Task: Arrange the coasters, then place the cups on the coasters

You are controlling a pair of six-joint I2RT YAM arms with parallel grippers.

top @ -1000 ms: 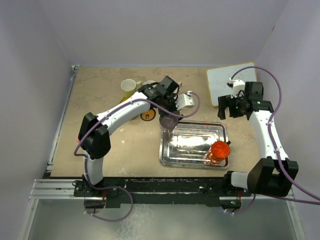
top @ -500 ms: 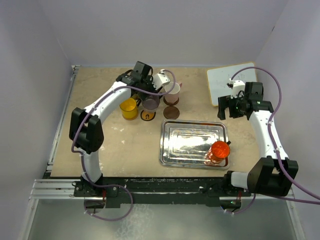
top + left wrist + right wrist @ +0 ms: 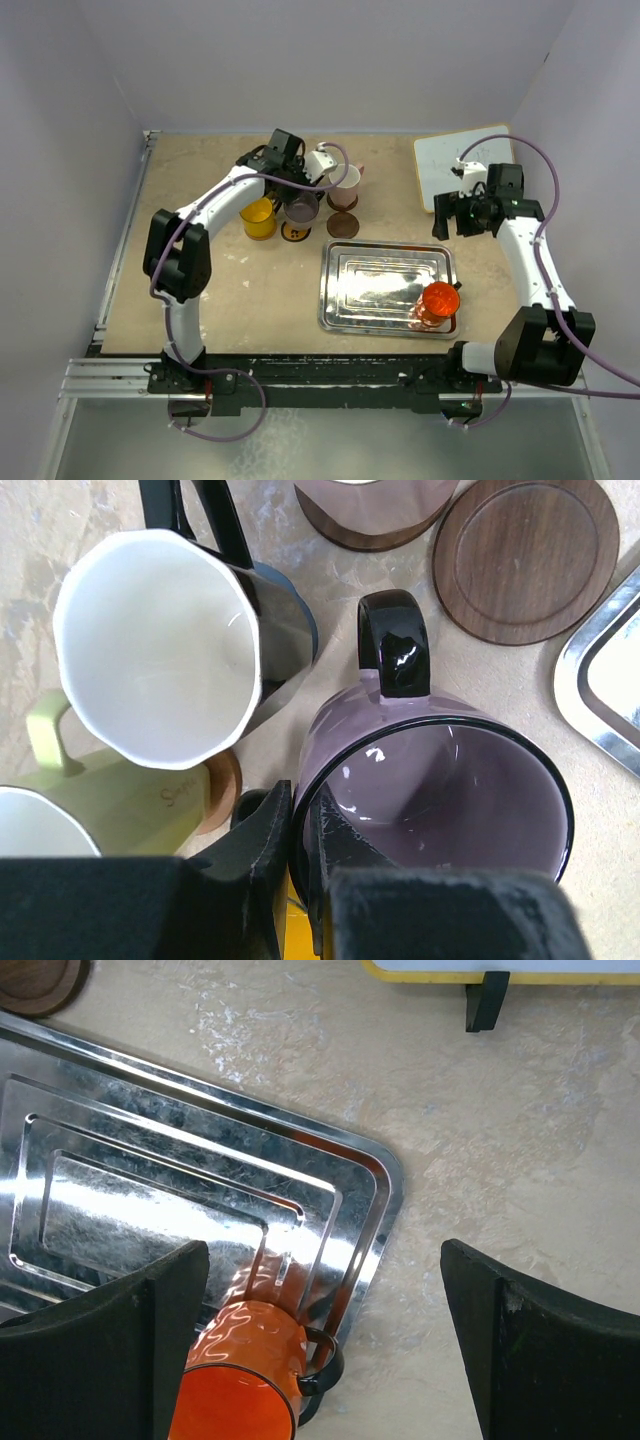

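One mug is gripped: the left gripper (image 3: 300,830) pinches tight on the left rim of the purple mug (image 3: 440,780), in the far-left cluster, handle pointing right. The bare brown coaster (image 3: 525,558) lies just right and slightly near of it, beside the tray (image 3: 610,695). The left arm is nearer. The right gripper (image 3: 325,1300) gapes wide, empty, beyond the orange mug (image 3: 245,1365) in the tray's near-right corner.

Enclosure: plain pale lavender-white walls (image 3: 330,60) close off the left, far and right sides. The table top (image 3: 250,290) is beige, mottled and stone-patterned. An aluminium rail (image 3: 110,375) runs along the near edge. Lighting is even, shadows soft.
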